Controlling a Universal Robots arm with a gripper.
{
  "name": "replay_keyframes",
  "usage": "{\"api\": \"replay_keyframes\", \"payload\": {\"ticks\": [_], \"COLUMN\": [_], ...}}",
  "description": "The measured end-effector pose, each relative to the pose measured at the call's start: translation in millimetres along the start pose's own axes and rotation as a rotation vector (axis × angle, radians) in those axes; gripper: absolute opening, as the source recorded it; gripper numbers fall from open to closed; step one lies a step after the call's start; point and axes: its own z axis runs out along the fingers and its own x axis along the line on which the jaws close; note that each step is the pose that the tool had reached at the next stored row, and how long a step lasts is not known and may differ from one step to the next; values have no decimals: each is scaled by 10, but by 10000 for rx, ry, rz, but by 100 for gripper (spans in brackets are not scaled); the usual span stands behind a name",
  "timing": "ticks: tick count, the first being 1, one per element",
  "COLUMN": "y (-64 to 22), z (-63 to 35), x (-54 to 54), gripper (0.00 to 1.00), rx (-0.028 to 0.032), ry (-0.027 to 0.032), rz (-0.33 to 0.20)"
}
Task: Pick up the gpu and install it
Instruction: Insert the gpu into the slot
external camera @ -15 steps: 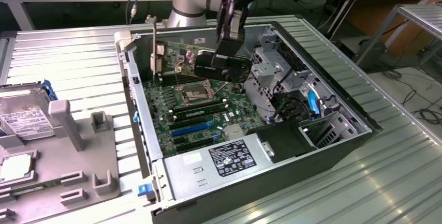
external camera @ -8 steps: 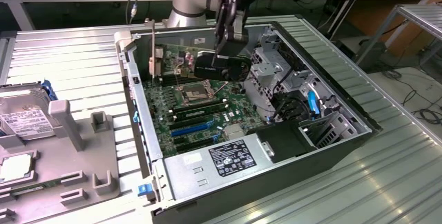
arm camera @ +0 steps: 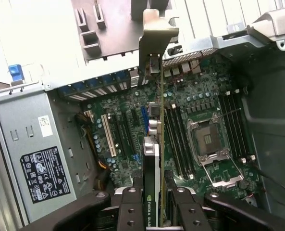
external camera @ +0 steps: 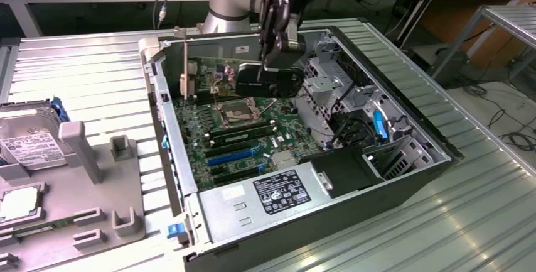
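Gripper opening around the gpu, upper centre of the exterior view, inside the open pc case. Card stands on edge, roughly upright: green board w/ its metal bracket toward the exterior view's left, near the case's rear wall.

Wrist view: fingers sit either side of the card's near end, by its flat faces. The gpu runs edge-on away from the gripper to the bracket. Card hangs over the motherboard, beside the cpu socket, above the expansion slots. Can't tell if its lower edge touches a slot; imo it looks not seated yet.

Handling, as a judgement: light, thin, stiff, but fragile (bare components, solder, contact edge). A hold on the flat faces at the end opposite the bracket looks sensible, away from the contact edge as far as I can judge. It's a long lever from grip to bracket, so the far end may tilt if the card snags. Faces look smooth and could slip under push force.

Psu sits lower centre, well apart from the card. Hard drive lies on the grey tray, far left, outside the case.
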Motion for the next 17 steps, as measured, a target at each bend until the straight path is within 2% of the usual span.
{"api": "replay_keyframes", "payload": {"ticks": [4, 10, 15, 17], "y": [0, 0, 0, 0], "z": [0, 0, 0, 0], "x": [0, 0, 0, 0], "gripper": [27, 27, 27, 27], "rx": [-30, -60, -95, -96], "ry": [41, 80, 126, 133], "rz": [-836, -1639, -2602, -2743]}}
